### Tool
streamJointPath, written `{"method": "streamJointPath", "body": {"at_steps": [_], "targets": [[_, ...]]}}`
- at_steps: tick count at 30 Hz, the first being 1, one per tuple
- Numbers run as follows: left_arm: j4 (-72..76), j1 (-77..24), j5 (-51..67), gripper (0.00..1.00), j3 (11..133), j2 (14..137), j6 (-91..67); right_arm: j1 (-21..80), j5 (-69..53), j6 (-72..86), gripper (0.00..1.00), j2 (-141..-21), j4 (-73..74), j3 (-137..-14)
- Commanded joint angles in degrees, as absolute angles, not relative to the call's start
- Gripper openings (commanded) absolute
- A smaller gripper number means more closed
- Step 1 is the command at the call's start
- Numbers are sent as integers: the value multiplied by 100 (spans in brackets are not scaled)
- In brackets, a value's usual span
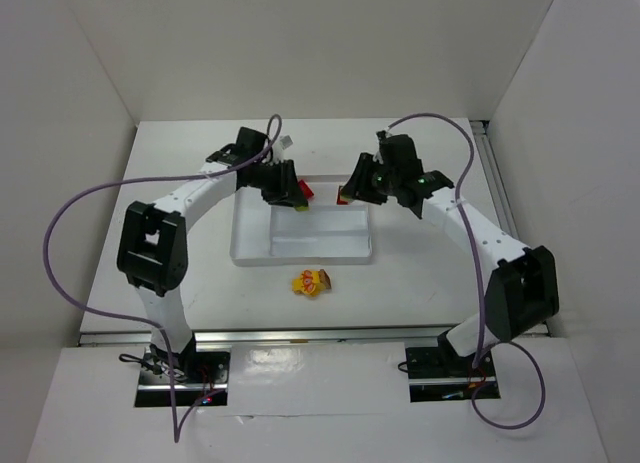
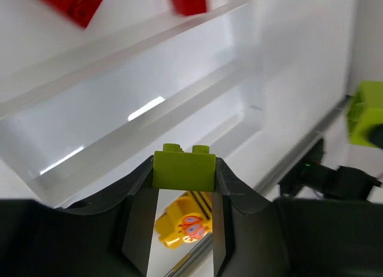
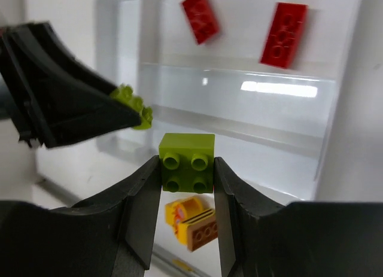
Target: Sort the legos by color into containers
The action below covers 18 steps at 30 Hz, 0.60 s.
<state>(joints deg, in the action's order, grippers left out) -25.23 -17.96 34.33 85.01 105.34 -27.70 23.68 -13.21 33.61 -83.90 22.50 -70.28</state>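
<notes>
**Grips.** The left fingers (image 2: 136, 196) were clenched on a lime brick (image 2: 184, 169), studs up, gripped by its two side faces. The right fingers (image 3: 141, 196) were clenched on a second lime brick (image 3: 187, 162), with its studs facing the wrist camera. Neither brick touched anything else. Both hung above the tray (image 1: 252, 255).

**Position.** Seen from above, the two arms met over the tray's 12 o'clock edge, the left one coming in from 10 o'clock and the right from 2 o'clock. They were near each other but apart.

**Contents.** Two red bricks (image 3: 283, 35) lay flat in the section along the 12 o'clock side. The narrow sections toward 6 o'clock showed nothing inside. A yellow brick (image 1: 312, 282), with an orange piece against it, lay on the surface (image 1: 180, 168) just outside the tray at 6 o'clock.

**Assessment.** Each brick was probably held high so that it would pass over the section walls. The side grip left the underside free for a straight drop. Red occupies the 12 o'clock section, so lime should go in a separate section toward 6 o'clock. The views did not show which section lay directly under either brick.

**Risk.** The fingers worked close together over one end of the tray. Releasing there could drop lime among the red.
</notes>
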Motion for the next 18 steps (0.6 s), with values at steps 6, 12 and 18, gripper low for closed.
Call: {"method": "streamJointPath", "body": {"at_steps": [6, 12, 18], "targets": [[-3103, -2223, 1944, 0, 8587, 11197, -2724, 2821, 307, 3533, 14, -9307, 2216, -7128], [-3050, -2347, 1460, 0, 8754, 11381, -2725, 2874, 360, 3480, 15, -10089, 2391, -7435], [-3356, -2399, 1302, 38, 8999, 11540, -2532, 2936, 475, 3489, 73, -10257, 2251, -7313]]}}
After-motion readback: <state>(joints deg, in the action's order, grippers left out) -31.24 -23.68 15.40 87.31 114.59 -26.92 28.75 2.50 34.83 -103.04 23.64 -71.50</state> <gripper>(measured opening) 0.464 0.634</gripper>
